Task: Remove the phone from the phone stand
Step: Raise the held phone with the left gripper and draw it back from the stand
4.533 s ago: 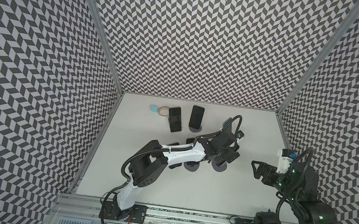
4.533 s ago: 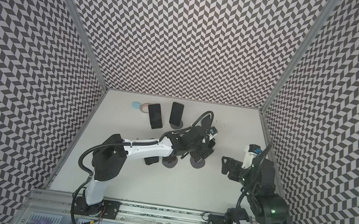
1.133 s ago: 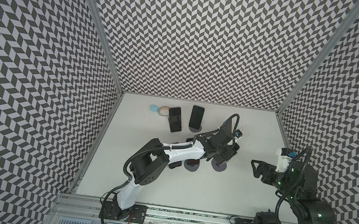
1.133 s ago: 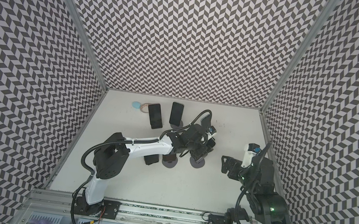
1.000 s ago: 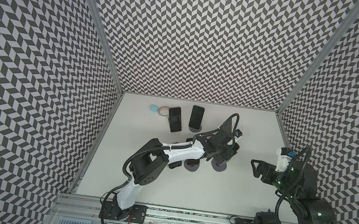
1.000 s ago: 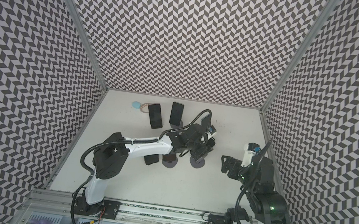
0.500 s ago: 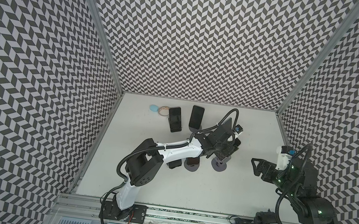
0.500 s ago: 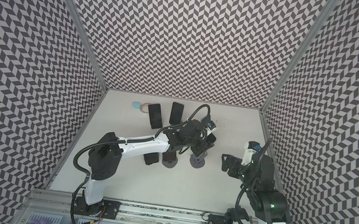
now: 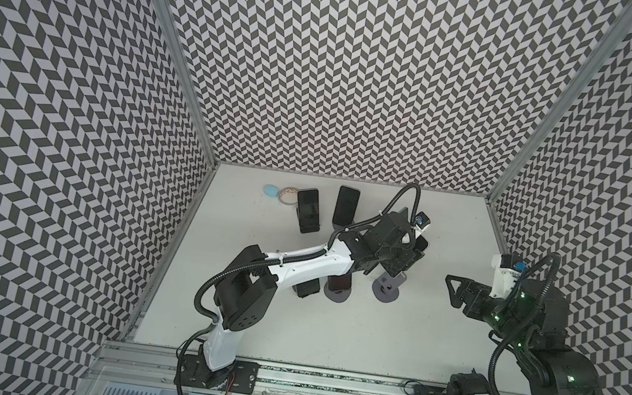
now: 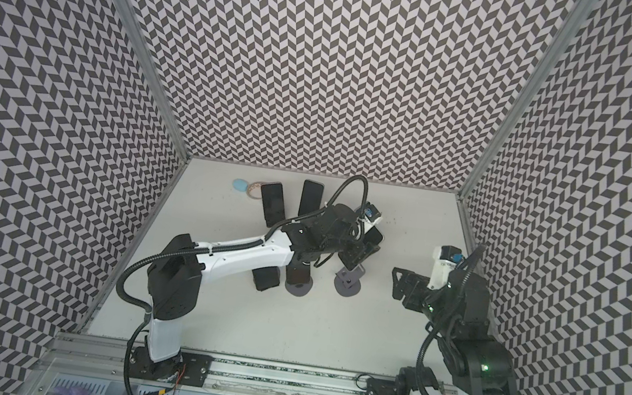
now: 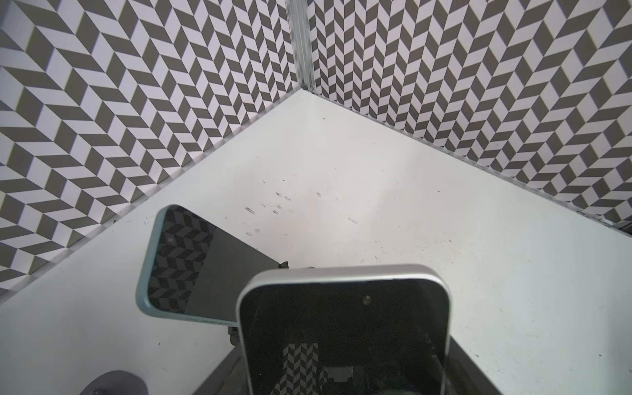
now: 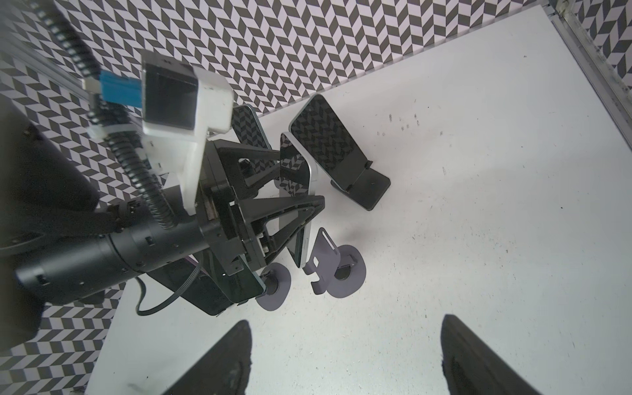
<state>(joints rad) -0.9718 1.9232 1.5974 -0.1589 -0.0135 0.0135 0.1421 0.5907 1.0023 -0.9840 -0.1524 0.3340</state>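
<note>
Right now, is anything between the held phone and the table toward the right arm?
Nothing visible. The left pincer is shut on the phone near its purple stand; the table from there to the open right pincer is bare.

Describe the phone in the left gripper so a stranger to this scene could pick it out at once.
On the white table, follow the left arm from the front rail to the left gripper near the middle. The phone clamped there is beside a bare grey round-based stand. Unlike the neighbouring phones, it is gripped by the robot rather than propped up, and its frame is silver.
</note>
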